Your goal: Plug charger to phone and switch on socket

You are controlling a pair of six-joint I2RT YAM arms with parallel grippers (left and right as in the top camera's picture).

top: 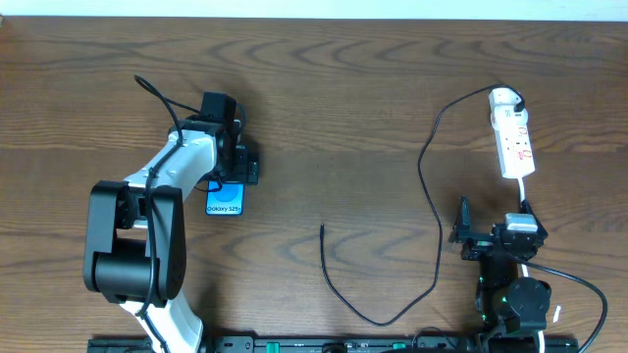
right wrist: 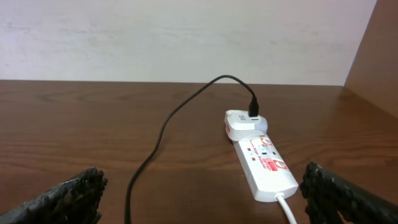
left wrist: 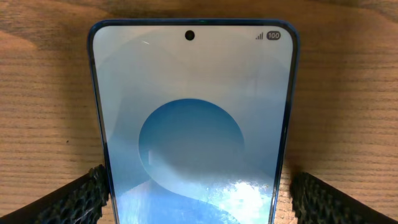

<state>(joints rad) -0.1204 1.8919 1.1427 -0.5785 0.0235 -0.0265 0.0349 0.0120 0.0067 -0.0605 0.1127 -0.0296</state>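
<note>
Overhead, phone: blue-edged smartphone with light-blue screen [top: 224, 203] lies left, unplugged.
Left gripper [left wrist: 200, 198]: spread, straddling it, no grip.
Charger: thin black cable [top: 429, 196], tip loose at centre, other end in white power strip [top: 512, 142] far right.
Right gripper [right wrist: 205, 202]: spread, empty.
Remaining, likely: plug-in, switch.

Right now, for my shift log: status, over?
Left gripper open astride phone. Right gripper open, facing socket. Charger tip loose mid-table, not in phone. Nothing blocking.

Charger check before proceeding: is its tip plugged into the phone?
Out: the charger tip lies on the table, apart from the phone.
</note>
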